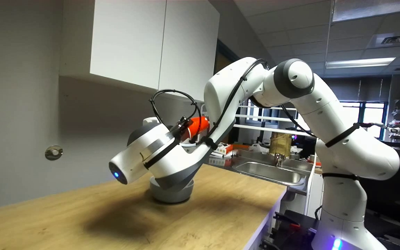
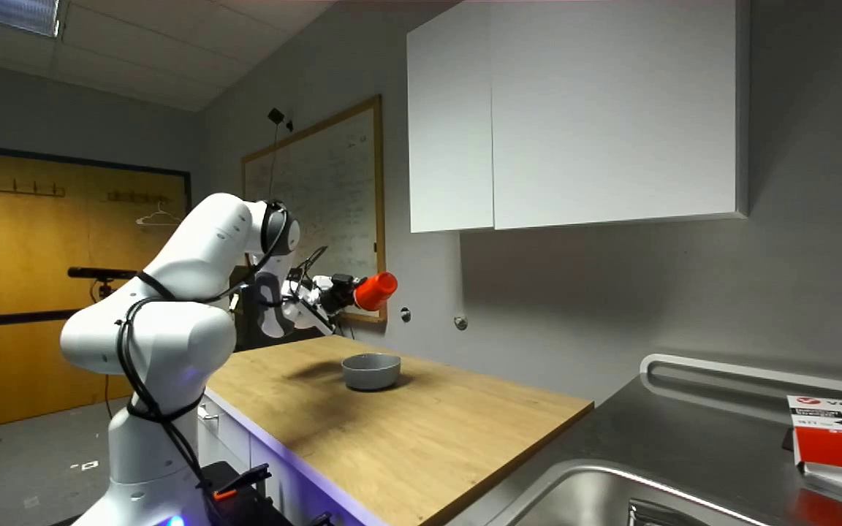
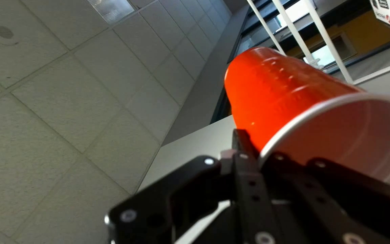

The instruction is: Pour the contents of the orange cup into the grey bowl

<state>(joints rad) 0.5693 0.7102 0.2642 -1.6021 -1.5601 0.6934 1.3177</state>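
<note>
The orange cup (image 1: 198, 125) is held high above the counter in both exterior views (image 2: 376, 291), tipped with its base up and its mouth slanting down. In the wrist view the cup (image 3: 283, 91) shows its white rim and part of its inside, where I see no contents. My gripper (image 3: 257, 152) is shut on the cup's wall at the rim; one finger lies outside, and the other seems to be inside. The grey bowl (image 2: 371, 374) stands upright on the wooden counter, below the cup. The arm partly hides the bowl (image 1: 172, 196) in an exterior view. Its inside is mostly hidden.
A white wall cabinet (image 1: 127, 41) hangs above the counter (image 2: 421, 424) near the arm. A steel sink (image 1: 273, 172) lies beyond the counter's end. A red and white box (image 2: 841, 438) sits by the sink. A grey wall runs along the back.
</note>
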